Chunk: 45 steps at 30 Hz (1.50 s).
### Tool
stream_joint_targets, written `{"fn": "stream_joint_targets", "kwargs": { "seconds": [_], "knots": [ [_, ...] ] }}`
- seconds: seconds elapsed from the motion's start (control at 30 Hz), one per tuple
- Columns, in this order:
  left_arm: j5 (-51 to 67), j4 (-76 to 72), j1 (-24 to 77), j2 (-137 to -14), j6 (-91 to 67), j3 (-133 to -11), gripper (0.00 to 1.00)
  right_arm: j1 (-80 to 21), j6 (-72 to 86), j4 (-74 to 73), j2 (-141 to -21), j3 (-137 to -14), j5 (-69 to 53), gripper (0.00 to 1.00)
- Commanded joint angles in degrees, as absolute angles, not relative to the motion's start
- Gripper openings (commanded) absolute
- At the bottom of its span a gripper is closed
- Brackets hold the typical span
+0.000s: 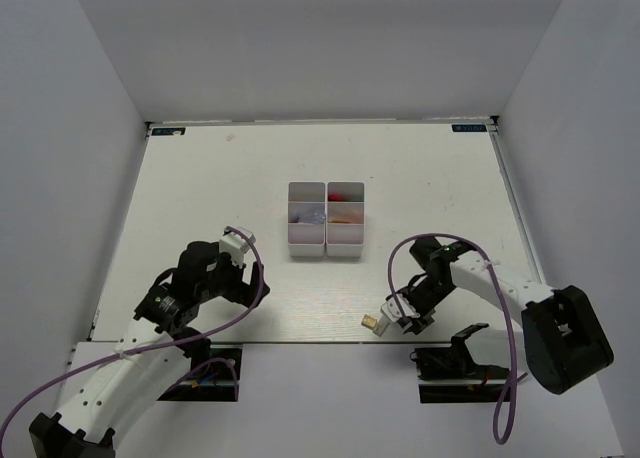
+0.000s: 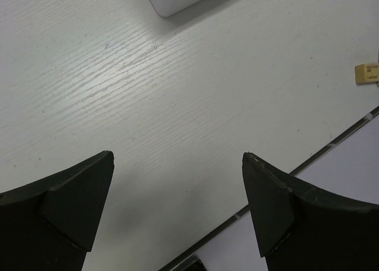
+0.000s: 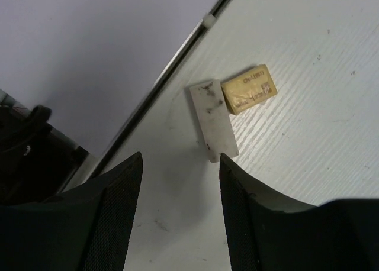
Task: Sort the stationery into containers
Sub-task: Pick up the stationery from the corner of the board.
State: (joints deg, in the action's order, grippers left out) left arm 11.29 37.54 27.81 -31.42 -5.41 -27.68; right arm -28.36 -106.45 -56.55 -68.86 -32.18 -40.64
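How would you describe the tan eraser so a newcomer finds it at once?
On the white table, look at the near edge ahead of the right arm's fingers. A small tan block lies flat there. Its printed top sets it apart from the smudged white strip beside it.

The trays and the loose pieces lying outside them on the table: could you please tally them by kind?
White trays: 2
Tan eraser-like block: 1
White flat rectangular piece: 1
Total: 4
What lies inside the trays is too small to count.
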Motion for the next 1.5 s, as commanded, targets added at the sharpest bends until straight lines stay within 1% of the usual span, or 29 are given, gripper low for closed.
{"fn": "stream_joint_targets", "kwargs": {
  "seconds": [0.0, 0.4, 0.63, 0.73, 0.8, 0.83, 0.87, 0.93, 0.97, 1.03, 1.07, 1.13, 1.17, 1.2, 1.33, 1.37, 1.47],
  "knots": [
    [12.04, 37.44, 27.33, -31.2, -5.36, -28.3, 0.99, -29.35, -103.81, -49.23, -70.92, -31.99, -38.85, 0.58],
    [12.57, 37.35, 27.42, -31.29, -5.01, -28.3, 0.99, -32.43, -101.25, -44.91, -77.51, -35.33, -37.01, 0.58],
    [12.57, 37.62, 27.51, -31.03, -5.01, -28.39, 0.99, -34.97, -101.25, -45.52, -79.89, -35.07, -35.51, 0.54],
    [12.57, 37.53, 27.42, -31.03, -5.01, -28.39, 0.99, -36.29, -102.04, -47.28, -80.77, -35.16, -34.28, 0.54],
    [12.57, 37.53, 27.42, -30.76, -4.92, -28.39, 0.99, -36.74, -102.04, -47.9, -81.82, -35.16, -32.88, 0.5],
    [12.57, 37.62, 27.42, -30.76, -5.01, -28.39, 0.99, -37.35, -102.04, -47.99, -82.26, -35.07, -32.44, 0.5],
    [12.57, 37.53, 27.42, -30.67, -4.92, -28.39, 0.99, -37.79, -101.78, -48.25, -82.79, -35.24, -32.0, 0.46],
    [12.48, 37.36, 27.42, -30.32, -4.92, -28.3, 0.99, -38.58, -101.25, -48.51, -83.32, -35.16, -31.12, 0.42],
    [12.39, 38.05, 27.33, -30.24, -5.01, -28.21, 0.99, -38.58, -100.73, -48.34, -83.49, -35.16, -30.85, 0.34],
    [12.39, 37.53, 27.42, -30.14, -5.1, -28.3, 0.99, -39.2, -99.59, -48.17, -83.76, -35.07, -29.8, 0.24],
    [12.39, 37.53, 27.42, -30.15, -5.01, -28.3, 0.99, -39.11, -98.88, -48.08, -83.85, -35.07, -29.62, 0.17],
    [12.39, 37.53, 27.51, -30.15, -4.92, -28.3, 0.99, -39.29, -97.39, -48.08, -82.62, -35.33, -28.92, 0.1],
    [12.31, 37.7, 27.42, -30.15, -4.92, -28.3, 0.99, -39.2, -96.43, -48.25, -81.66, -35.42, -28.48, 0.02],
    [12.65, 37.71, 27.25, -29.97, -5.01, -28.39, 0.99, -39.2, -96.16, -48.6, -81.04, -35.51, -28.13, 0.0],
    [12.74, 37.53, 27.6, -30.14, -5.01, -28.21, 0.99, -38.93, -94.4, -52.02, -74.81, -38.05, -24.97, 0.0],
    [12.92, 37.44, 27.42, -29.97, -5.01, -28.3, 0.99, -38.76, -93.52, -53.16, -71.31, -39.45, -23.83, 0.0],
    [12.92, 37.44, 27.42, -30.23, -5.01, -28.21, 0.99, -38.76, -89.15, -57.37, -68.64, -44.11, -22.94, 0.0]
  ]
}}
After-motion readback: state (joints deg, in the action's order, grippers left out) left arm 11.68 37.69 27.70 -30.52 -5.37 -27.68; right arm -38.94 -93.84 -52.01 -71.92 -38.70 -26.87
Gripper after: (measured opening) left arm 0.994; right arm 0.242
